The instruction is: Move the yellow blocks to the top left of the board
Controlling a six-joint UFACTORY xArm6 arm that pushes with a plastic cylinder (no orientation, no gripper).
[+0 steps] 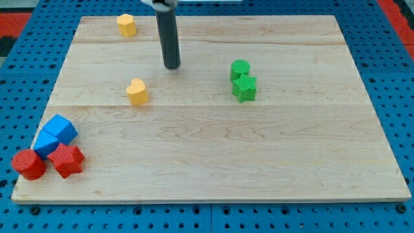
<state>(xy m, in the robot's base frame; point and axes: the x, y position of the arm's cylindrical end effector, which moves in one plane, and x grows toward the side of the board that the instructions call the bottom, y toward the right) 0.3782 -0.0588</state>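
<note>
No fingers here, so nothing to report as wide, narrow or holding: just a straight dark rod (170,35) coming down near-vertical from the view's top edge, upper mount cut off by the frame. My tip (172,66) moving low over the bench (259,155) in the upper middle, touching no block. Nearest to it, at about 8 o'clock and near but apart, a yellow heart-shaped block (137,91). At about 11 o'clock from my tip, close to the board's top-left edge, a second yellow block (127,25), roughly hexagonal. Off at 3 to 4 o'clock, a green cylinder (240,68) with a green star-shaped block (244,88) touching it just below. Far out at 8 o'clock, in the bottom-left corner, a tight cluster: a blue cube, a blue triangular block, a red star-like block (67,160) and a red cylinder (28,164).
</note>
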